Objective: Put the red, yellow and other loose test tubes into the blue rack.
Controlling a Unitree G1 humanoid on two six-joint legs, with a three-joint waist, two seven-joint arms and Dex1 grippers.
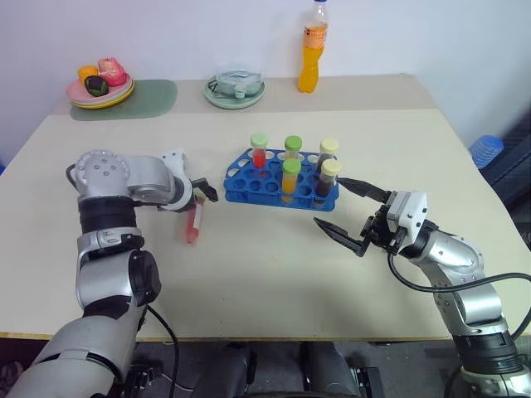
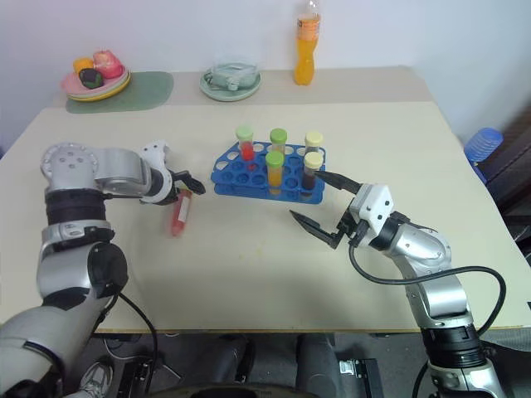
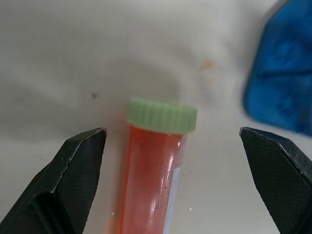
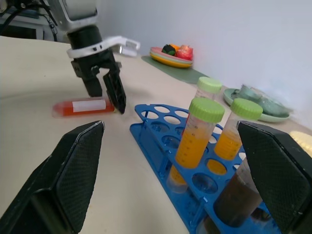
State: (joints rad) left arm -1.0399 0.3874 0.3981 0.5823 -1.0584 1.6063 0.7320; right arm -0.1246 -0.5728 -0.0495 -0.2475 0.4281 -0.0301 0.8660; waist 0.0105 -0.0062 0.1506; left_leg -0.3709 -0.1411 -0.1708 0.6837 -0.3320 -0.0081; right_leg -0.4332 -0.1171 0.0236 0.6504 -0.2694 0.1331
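A pale beige table [image 1: 249, 274] carries the blue rack [image 1: 274, 184] near its middle. A red tube [image 1: 194, 224] lies flat at the rack's eight o'clock. A green mat [image 1: 158, 98], a round green dish [image 1: 235, 91] and an orange bottle [image 1: 310, 50] stand toward twelve.

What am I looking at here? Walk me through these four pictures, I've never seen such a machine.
It is a two-armed robot at a table. Two pictures look down from its head; the other two come from a camera on each wrist, looking along the black fingers.

On the table stands a blue rack holding five capped tubes. One red tube lies loose beside it.

The left gripper is open, its fingers on either side of the red tube but not closed on it. The right gripper is open and holds nothing.

At the far edge: a plate of toy food, a pale green dish and an orange bottle.
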